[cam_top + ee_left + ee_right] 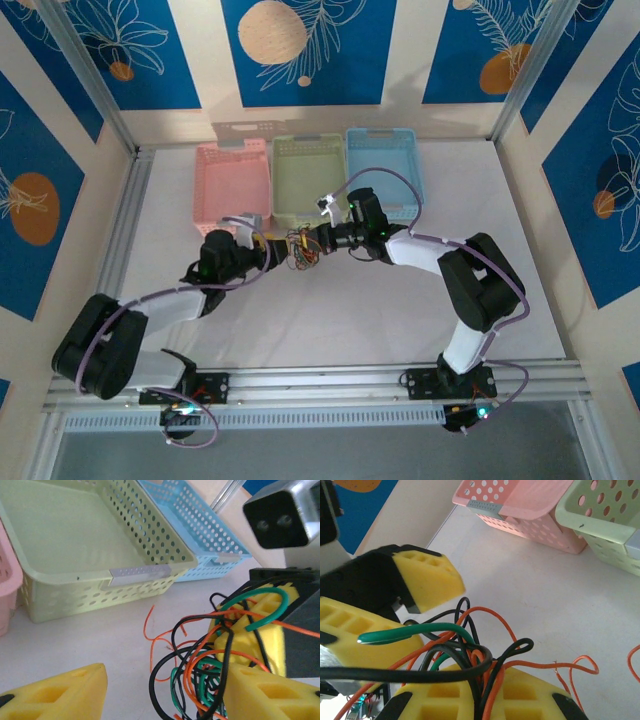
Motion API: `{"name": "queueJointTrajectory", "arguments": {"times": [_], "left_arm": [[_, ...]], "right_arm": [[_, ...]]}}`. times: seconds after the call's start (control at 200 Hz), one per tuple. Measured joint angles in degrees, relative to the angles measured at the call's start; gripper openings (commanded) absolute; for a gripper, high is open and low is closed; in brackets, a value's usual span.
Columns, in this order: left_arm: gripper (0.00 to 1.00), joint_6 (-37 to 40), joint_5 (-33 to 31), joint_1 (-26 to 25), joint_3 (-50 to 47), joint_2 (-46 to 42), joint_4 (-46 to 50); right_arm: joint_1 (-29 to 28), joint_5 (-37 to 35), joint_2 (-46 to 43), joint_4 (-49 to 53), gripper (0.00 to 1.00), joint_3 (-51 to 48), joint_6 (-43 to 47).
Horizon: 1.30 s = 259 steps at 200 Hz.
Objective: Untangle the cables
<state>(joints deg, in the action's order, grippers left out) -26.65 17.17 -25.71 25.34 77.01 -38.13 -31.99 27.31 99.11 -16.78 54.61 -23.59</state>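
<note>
Left gripper (283, 256): jaws spread, straddling the clump's near edge, clamping nothing.
The cables (302, 250): black, orange and green wires knotted together, lying between both grippers, just in front of the green basket (308, 180).
Right gripper (326, 240): pinched tight on several strands at once.
Hazard: closing on a bundle instead of one wire, then pulling apart, would likely cinch the knot. A thin strand may also slip free.

Pink basket (232, 185), green basket (308, 180), blue basket (385, 172) block 12 o'clock of cables (302, 251). Left gripper (279, 252) crowds 9, right gripper (322, 241) 3. Table (330, 325) open at 6.
</note>
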Motion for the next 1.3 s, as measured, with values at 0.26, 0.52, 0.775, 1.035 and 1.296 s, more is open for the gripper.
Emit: {"name": "queueJointTrajectory", "arguments": {"times": [0.26, 0.52, 0.775, 1.035, 1.296], "left_arm": [[0.53, -0.2, 2.3, 0.0, 1.2, 2.4, 0.0], [0.00, 0.0, 1.7, 0.0, 1.3, 1.8, 0.1], [0.00, 0.2, -1.2, 0.0, -0.2, -2.0, 0.0], [0.00, 0.2, -2.3, 0.0, -1.1, -2.7, 0.0], [0.00, 0.2, -1.3, 0.0, -1.4, -2.7, -0.6]], "right_arm": [[0.1, 0.4, 0.0, 0.0, 0.04, 0.0, 0.0], [0.1, 0.3, 0.0, 0.0, 0.13, 0.0, 0.0], [0.1, -4.7, -2.7, -0.9, 0.65, -2.4, 0.2], [0.1, -14.2, -12.7, -6.4, 0.60, -10.7, 0.1], [-0.4, -16.6, -10.6, -7.0, 0.54, -9.4, 0.9]]}}
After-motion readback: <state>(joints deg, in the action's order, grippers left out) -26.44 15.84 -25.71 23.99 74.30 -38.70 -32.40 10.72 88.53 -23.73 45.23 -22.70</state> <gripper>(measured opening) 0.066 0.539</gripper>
